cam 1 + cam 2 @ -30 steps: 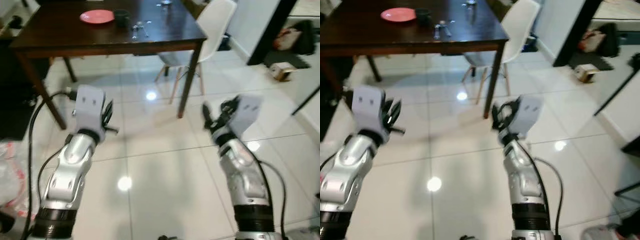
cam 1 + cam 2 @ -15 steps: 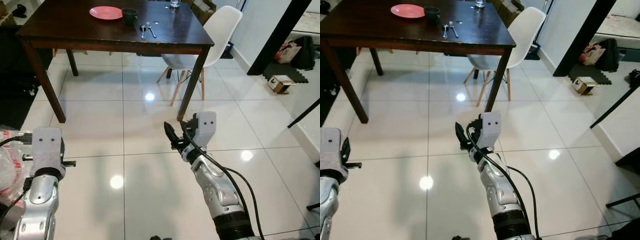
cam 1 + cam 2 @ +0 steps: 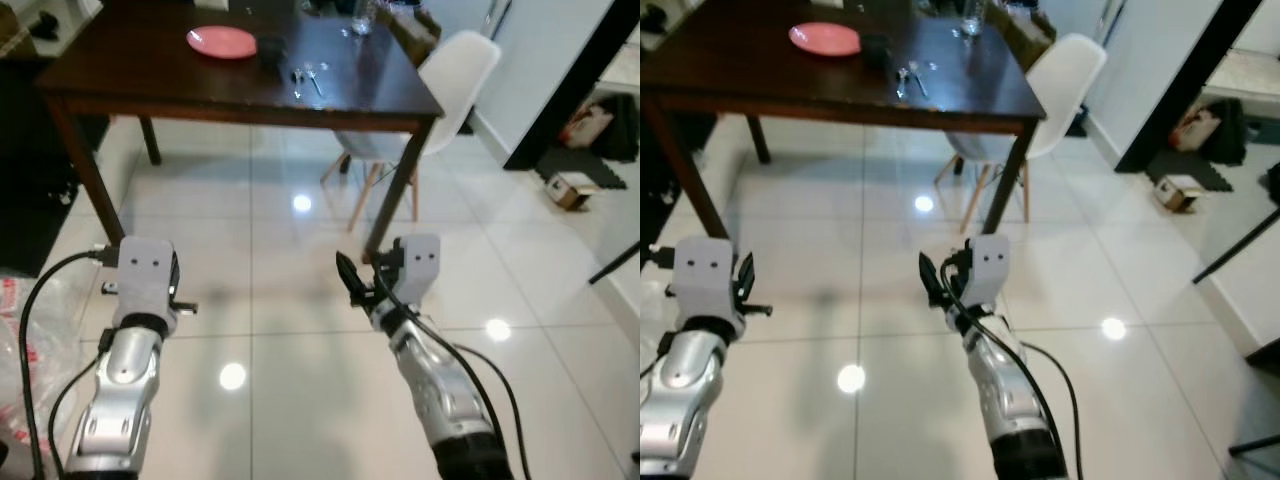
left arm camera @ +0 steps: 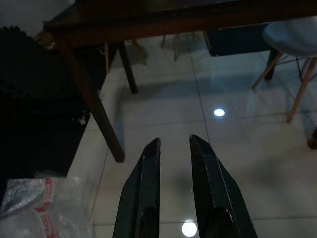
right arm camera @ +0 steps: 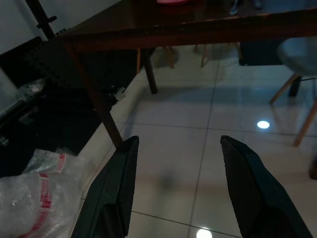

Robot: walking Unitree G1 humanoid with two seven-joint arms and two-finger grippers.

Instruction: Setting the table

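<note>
On the dark surface (image 3: 150, 75) ahead lay a pink plate (image 3: 222, 42), likely brittle, best gripped by its rim; both tools, left (image 4: 173, 153) nearly closed and right (image 5: 181, 163) spread, held nothing.

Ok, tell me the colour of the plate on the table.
Pink; the plate shows best in the left eye view.

Dark wooden table (image 3: 200, 85) – glossy white floor tiles (image 3: 300, 350) – smooth white plastic chair (image 3: 455, 75).

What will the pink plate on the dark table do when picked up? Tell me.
The pink plate looks flat and rigid, so it should stay stiff and not roll. Its low rim lies flush on the dark table, so grasping its edge may be awkward. If ceramic, it could chip; the material is unclear.
</note>
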